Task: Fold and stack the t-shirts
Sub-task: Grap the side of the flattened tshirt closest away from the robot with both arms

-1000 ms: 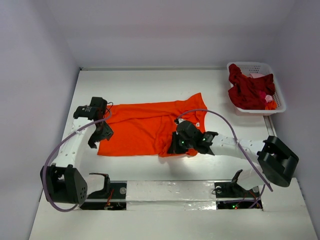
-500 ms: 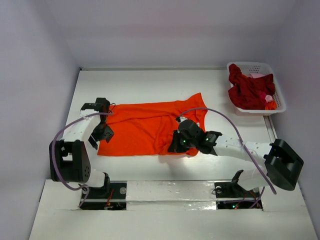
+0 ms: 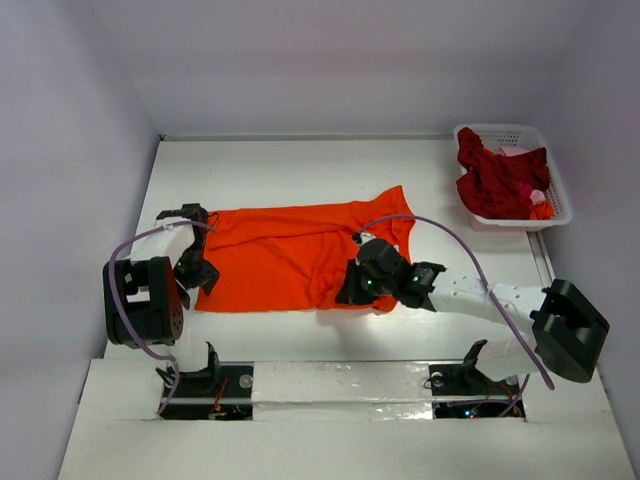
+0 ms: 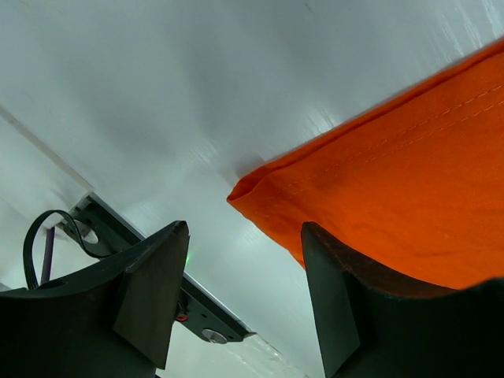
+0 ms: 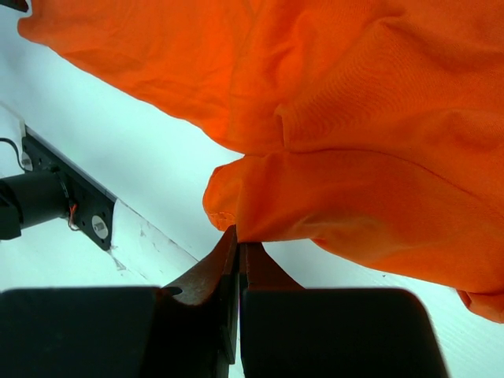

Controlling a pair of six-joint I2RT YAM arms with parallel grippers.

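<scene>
The bright orange t-shirt lies spread on the white table, its right part bunched and folded over. My right gripper is shut on the shirt's near right edge, pinching a fold of cloth between the fingertips. My left gripper is open at the shirt's near left corner; the corner lies just ahead of the jaws, not between them. Dark red t-shirts are piled in the basket at the back right.
A white plastic lattice basket stands at the table's back right corner. The arm bases and a mounting rail run along the near edge. White walls close in the left, back and right sides.
My left arm has drawn back toward its base, and its gripper has moved down to the shirt's near left corner. The right gripper has stayed on the shirt's edge.
</scene>
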